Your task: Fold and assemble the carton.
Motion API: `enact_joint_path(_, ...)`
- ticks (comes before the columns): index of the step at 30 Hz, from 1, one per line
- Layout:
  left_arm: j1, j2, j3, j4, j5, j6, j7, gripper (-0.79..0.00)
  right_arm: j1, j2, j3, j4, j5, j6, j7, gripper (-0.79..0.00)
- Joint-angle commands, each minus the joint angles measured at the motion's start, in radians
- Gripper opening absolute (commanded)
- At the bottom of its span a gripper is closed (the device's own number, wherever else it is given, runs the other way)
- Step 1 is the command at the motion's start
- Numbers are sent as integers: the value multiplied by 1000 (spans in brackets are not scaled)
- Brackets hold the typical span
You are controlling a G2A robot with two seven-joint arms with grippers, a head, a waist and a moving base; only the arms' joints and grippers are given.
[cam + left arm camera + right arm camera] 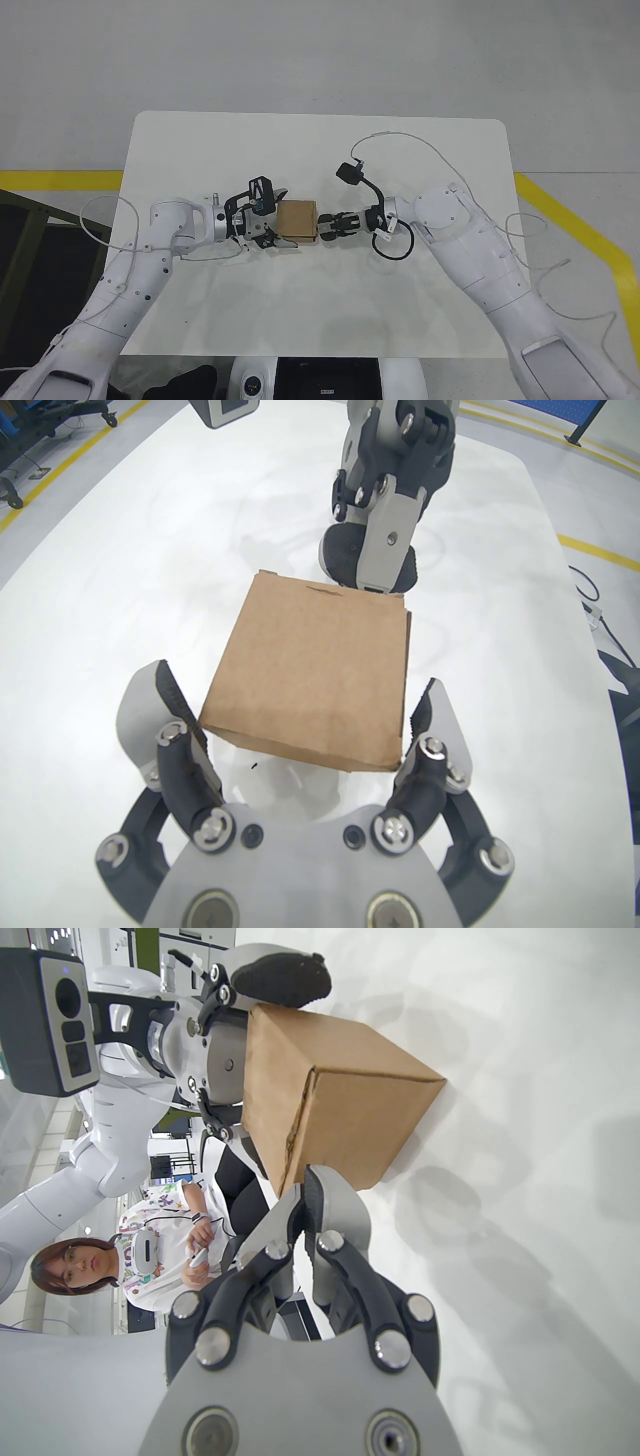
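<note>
Resting at the centre of a smooth white table [420, 300], over a grey floor [300, 50] marked with yellow tape [60, 180], the carton [297, 220] is a closed cube of matte brown cardboard. Left gripper [300, 695]: ribbed black pads [172, 695] stand open at the carton's opposite sides. Right gripper [303, 1188]: jaws together, tips touching the carton's seam edge.

Left gripper [274, 220] and right gripper [322, 225] hem the carton [297, 218]; its top uncovered.
</note>
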Motion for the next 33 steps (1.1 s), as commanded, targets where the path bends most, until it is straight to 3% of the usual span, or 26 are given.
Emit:
enact_joint_path(1,0,0,0,0,0,-1,-1,0,10,-5,-12,12,3,-4,-3,-785)
enact_joint_path(18,2,-1,-3,0,1,1,0,0,53,-30,-60,73,45,-42,-9,-785)
enact_joint_path(30,3,1,-21,0,-43,-18,8,0,41,-17,-14,62,76,-83,7,-785)
enact_joint_path(33,7,9,-25,-14,-104,-18,-1,0,22,-3,24,42,77,-113,8,-711)
